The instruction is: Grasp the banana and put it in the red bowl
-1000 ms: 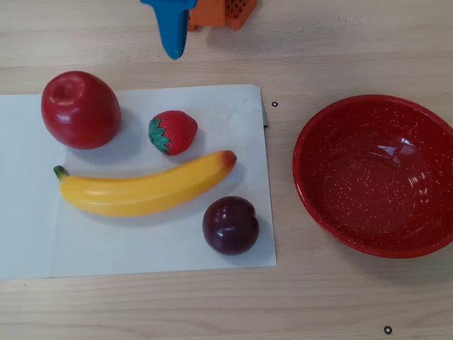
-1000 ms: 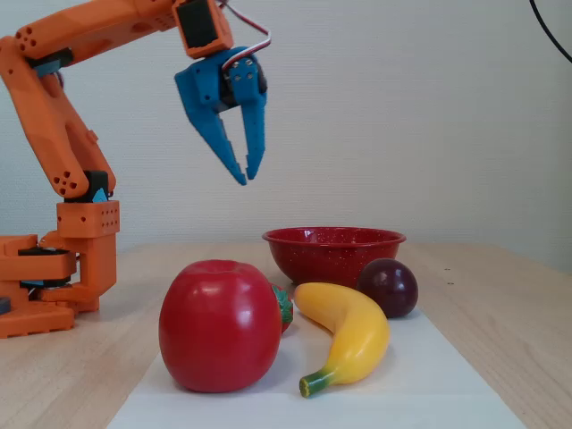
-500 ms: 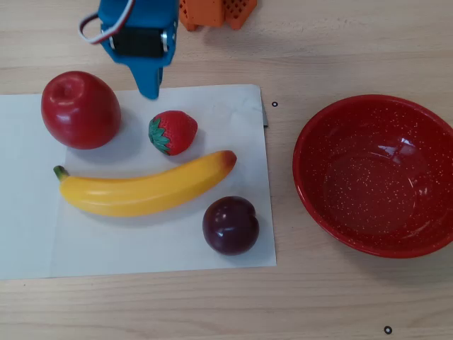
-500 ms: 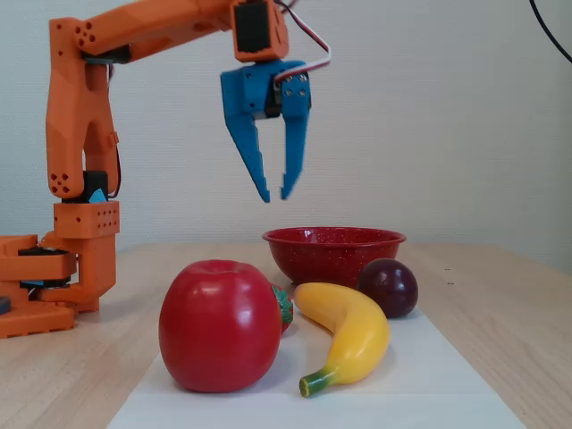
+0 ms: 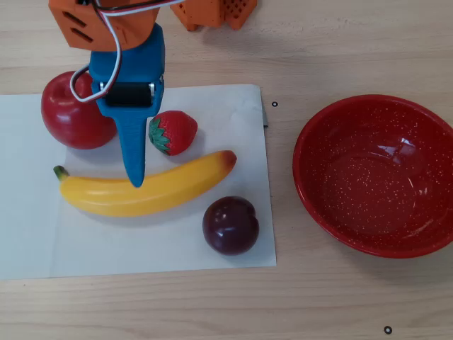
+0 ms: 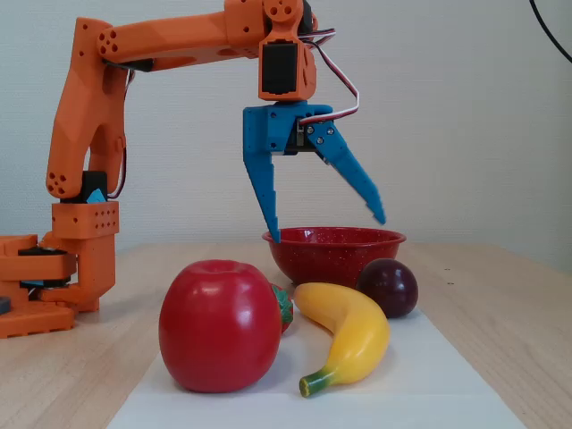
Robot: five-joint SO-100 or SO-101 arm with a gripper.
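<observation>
The yellow banana [image 5: 166, 190] lies across the white sheet, green stem to the left and orange-red end to the right in the overhead view; in the fixed view [image 6: 353, 335] its stem points toward the camera. The red speckled bowl [image 5: 333, 205] stands empty on the bare wood to the right, and behind the fruit in the fixed view [image 6: 335, 255]. My blue gripper [image 6: 328, 230] hangs open and empty well above the fruit. In the overhead view the gripper [image 5: 133, 145] is over the banana's left half, one finger lying across it.
A red apple [image 5: 71, 117] [image 6: 219, 326], a toy strawberry [image 5: 173, 132] [image 6: 283, 306] and a dark plum [image 5: 230, 225] [image 6: 389, 286] sit close around the banana on the white sheet [image 5: 28, 212]. The orange arm base [image 6: 54, 286] stands at the table's far side.
</observation>
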